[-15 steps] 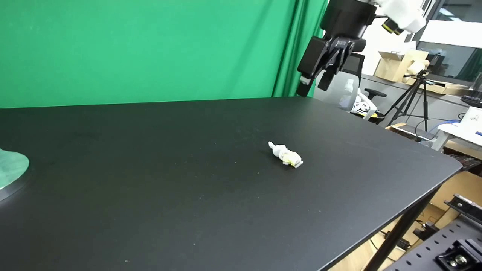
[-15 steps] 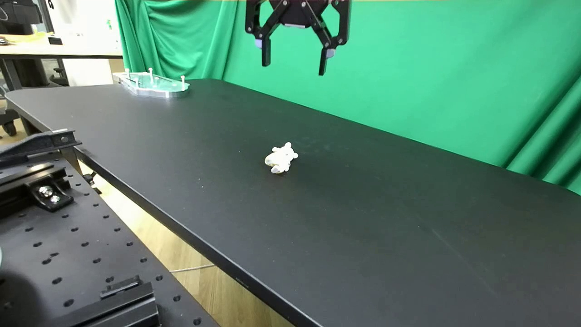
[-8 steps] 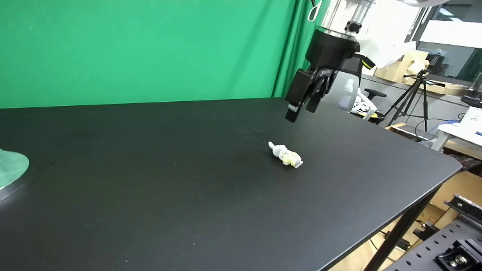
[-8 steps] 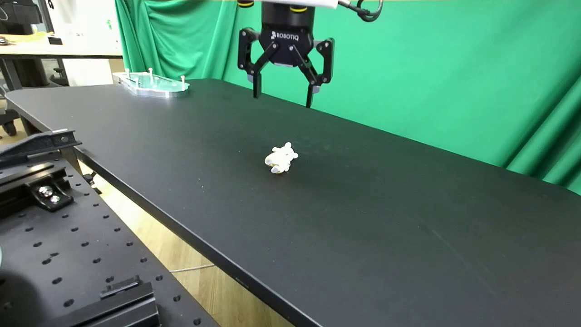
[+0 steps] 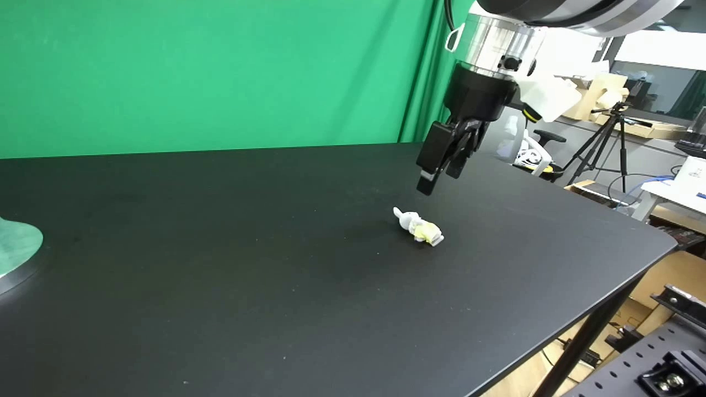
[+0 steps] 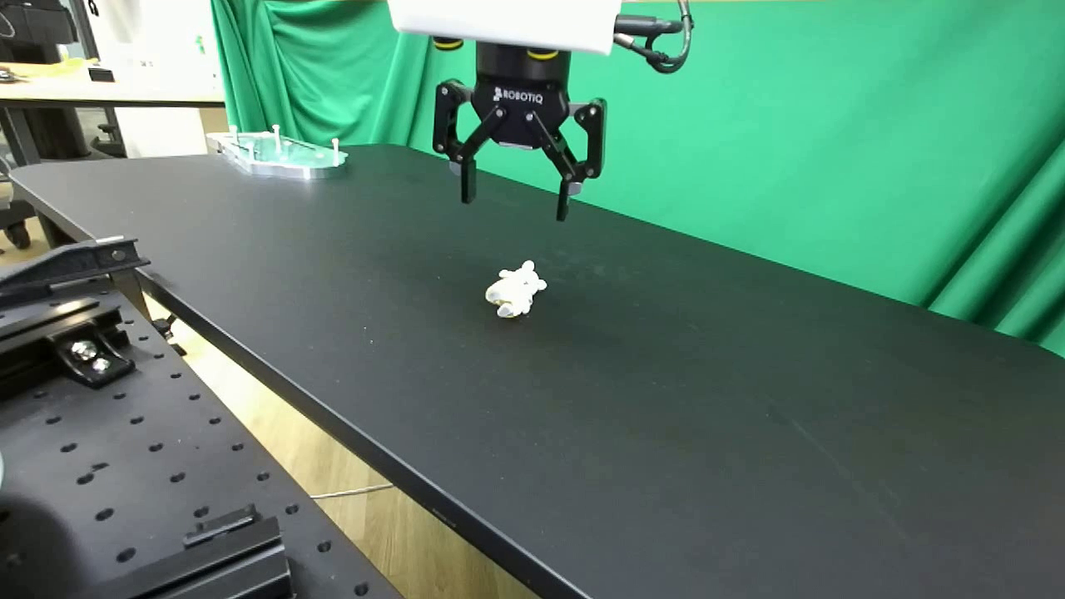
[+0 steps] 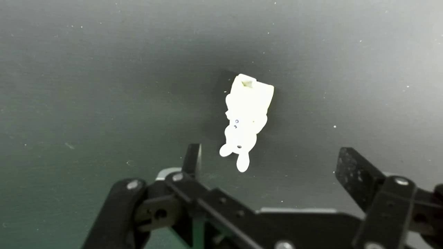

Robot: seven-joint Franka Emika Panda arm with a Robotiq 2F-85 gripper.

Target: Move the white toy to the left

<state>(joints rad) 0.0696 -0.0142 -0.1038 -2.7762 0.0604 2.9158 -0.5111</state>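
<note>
The gripper (image 6: pixel 515 211) hangs, fingers (image 6: pixel 468 183) spread wide; if it grabs only the ears (image 7: pixel 243 163), the toy (image 7: pixel 246 107) might slip out.

In an exterior view, white capital lettering (image 6: pixel 522 96), "ROBOTIQ", can be read on the black two-fingered gripper (image 6: pixel 515 210)

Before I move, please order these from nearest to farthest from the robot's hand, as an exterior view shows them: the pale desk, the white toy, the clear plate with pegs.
1. White toy: on the black table, lower than the open hand.
2. Clear plate with pegs: near the table's far end, upper left in view.
3. Pale desk: in the background, beyond that end.
</note>
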